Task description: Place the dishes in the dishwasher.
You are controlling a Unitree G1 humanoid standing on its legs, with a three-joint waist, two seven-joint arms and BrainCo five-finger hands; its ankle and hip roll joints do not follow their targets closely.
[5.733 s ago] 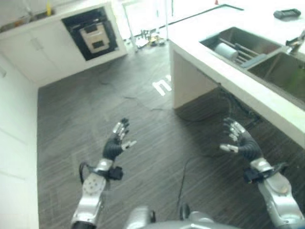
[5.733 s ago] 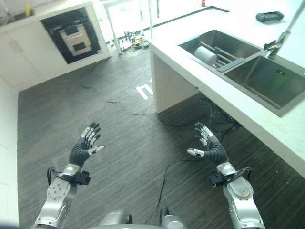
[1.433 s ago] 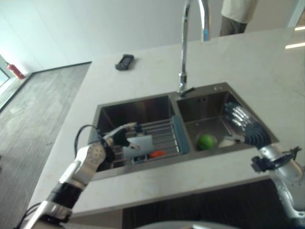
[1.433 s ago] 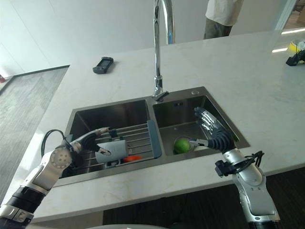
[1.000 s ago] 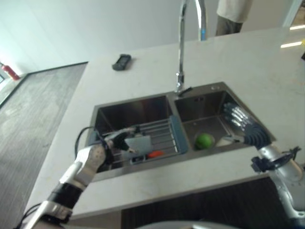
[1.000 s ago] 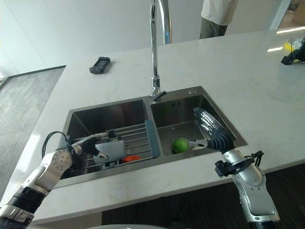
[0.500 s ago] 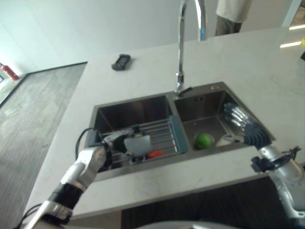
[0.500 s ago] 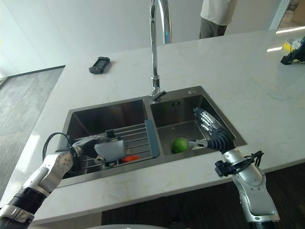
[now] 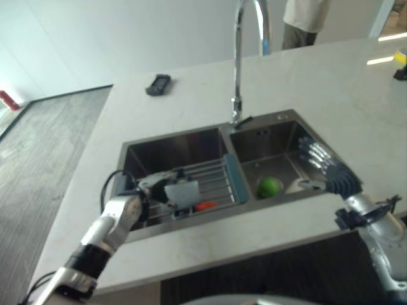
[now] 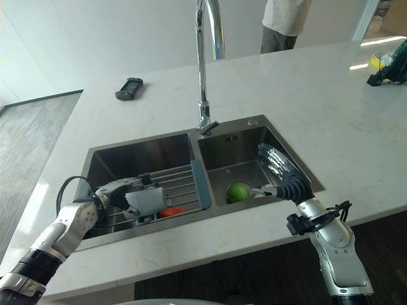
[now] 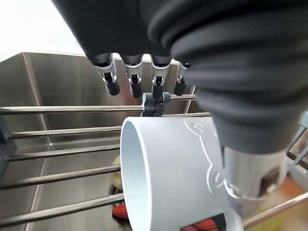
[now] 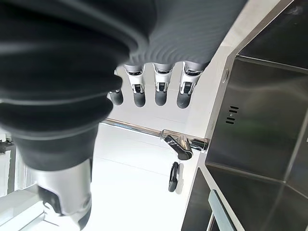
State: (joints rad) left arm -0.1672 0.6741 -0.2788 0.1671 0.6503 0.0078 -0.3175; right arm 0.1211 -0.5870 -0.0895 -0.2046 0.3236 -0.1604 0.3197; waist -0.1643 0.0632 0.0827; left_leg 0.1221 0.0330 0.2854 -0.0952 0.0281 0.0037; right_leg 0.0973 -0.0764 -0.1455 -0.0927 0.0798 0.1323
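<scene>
A: Where do you find the dish, taking the double stainless-steel sink as your landmark?

B: You see a pale grey cylindrical cup lying on its side on the wire drying rack that spans the sink's left basin. Your left hand reaches down past the near rim, its fingers straight above the cup and its thumb against the cup's wall; nothing is curled round it.

A: How much room is there at the edges?

B: The rack's blue-grey end bar stands against the divider between the basins. A small orange object lies just beside the cup. In the right basin a green round fruit rests on the floor. Your right hand hovers over that basin's near corner, fingers spread, holding nothing.

A: And the surroundings?

B: A tall chrome tap rises behind the divider. The white marble-look counter surrounds the sink; a dark flat handset lies beyond the left basin. A person stands behind the counter.
</scene>
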